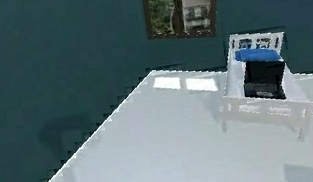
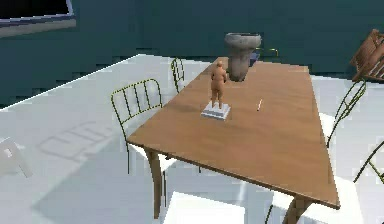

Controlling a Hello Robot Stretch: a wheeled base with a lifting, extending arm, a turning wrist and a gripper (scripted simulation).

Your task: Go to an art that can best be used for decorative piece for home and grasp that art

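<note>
Forward view: dark teal wall (image 1: 50,63) with a framed picture (image 1: 182,4) of trees and a house high up, pale floor (image 1: 152,150) below with two bright patches of light near the wall. On this view's right, a white railed frame (image 1: 257,106) standing on the floor, with a blue cushion (image 1: 258,55) on top and a black box (image 1: 263,78) just under it. Arm side view: long wooden table (image 2: 290,140) running away from the camera. On it, the statuette (image 2: 217,88), an orange-brown standing figure, upright on a pale square base near the table's left edge, about midway along. Behind it, at the far end, a grey pot (image 2: 242,54), apart from the figure. To the right of the figure, a thin pale stick (image 2: 259,104) lying flat on the top. Wire chairs (image 2: 135,105) along the left side, another at the right edge. Window sill in the upper left corner, brown furniture (image 2: 370,55) in the upper right. State of the jaws: cannot tell.
</note>
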